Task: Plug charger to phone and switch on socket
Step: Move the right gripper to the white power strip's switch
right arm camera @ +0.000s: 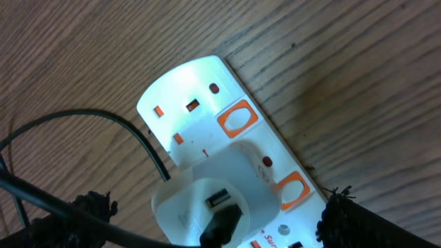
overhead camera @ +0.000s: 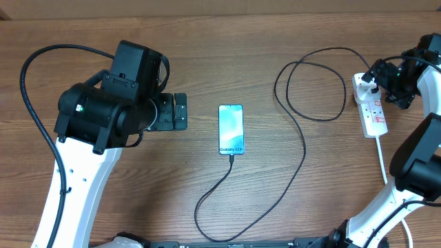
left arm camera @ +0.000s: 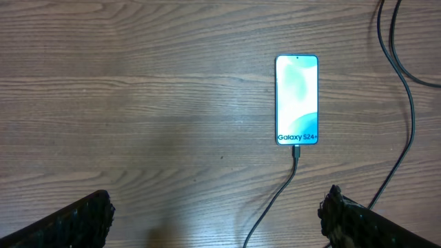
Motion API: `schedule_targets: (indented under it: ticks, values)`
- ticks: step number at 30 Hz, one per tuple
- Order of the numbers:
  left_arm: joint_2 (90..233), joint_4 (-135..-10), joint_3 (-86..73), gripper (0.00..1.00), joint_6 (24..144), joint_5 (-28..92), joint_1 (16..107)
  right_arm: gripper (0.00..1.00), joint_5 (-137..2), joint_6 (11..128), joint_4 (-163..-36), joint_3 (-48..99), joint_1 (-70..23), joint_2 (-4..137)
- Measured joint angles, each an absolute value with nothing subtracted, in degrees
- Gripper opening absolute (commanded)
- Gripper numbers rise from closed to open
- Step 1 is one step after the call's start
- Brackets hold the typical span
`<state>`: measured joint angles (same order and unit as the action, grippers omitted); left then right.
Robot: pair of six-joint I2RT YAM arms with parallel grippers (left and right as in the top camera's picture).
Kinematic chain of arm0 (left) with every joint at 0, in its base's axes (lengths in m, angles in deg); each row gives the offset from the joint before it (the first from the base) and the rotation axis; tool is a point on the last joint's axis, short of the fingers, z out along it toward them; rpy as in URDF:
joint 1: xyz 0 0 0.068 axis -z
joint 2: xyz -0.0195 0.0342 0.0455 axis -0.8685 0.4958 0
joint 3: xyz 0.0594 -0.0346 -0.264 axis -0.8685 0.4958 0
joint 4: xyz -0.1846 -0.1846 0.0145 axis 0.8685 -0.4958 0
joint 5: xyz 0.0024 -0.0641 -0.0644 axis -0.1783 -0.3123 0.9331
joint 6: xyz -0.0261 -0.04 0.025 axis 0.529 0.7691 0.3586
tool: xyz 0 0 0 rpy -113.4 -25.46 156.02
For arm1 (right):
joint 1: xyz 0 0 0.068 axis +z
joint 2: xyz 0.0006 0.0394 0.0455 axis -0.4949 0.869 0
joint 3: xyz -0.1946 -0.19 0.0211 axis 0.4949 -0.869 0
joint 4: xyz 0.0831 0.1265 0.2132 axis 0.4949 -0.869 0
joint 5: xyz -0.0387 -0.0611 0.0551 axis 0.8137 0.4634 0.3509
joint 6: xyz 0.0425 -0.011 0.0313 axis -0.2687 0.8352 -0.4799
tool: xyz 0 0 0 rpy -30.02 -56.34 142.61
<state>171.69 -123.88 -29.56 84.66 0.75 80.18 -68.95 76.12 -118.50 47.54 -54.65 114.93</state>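
Observation:
The phone [overhead camera: 231, 129] lies flat mid-table with its light blue screen lit; it also shows in the left wrist view [left arm camera: 297, 99]. The black charger cable [overhead camera: 289, 176] has its tip in the phone's near short edge [left arm camera: 295, 152], loops across the table and ends at a white adapter [right arm camera: 210, 200] seated in the white socket strip [overhead camera: 373, 110]. The strip's orange-red switches [right arm camera: 236, 118] show in the right wrist view. My left gripper [left arm camera: 217, 217] is open and empty, left of the phone. My right gripper [right arm camera: 220, 224] is open, its fingers either side of the adapter over the strip's far end.
The strip's thick white cord [overhead camera: 383, 165] runs toward the near right edge beside my right arm. The black cable's loop [overhead camera: 310, 83] lies between phone and strip. My left arm's black hose [overhead camera: 31, 96] arcs at far left.

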Motion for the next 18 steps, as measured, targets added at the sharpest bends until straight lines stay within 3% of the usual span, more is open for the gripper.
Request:
schedule_targets:
  ticks: [18]
  values:
    - [171.69, -123.88, -29.56, 0.99, 84.66, 0.75, 80.18, 1.00, -70.39, 77.36, -112.89, 41.83, -54.63, 114.95]
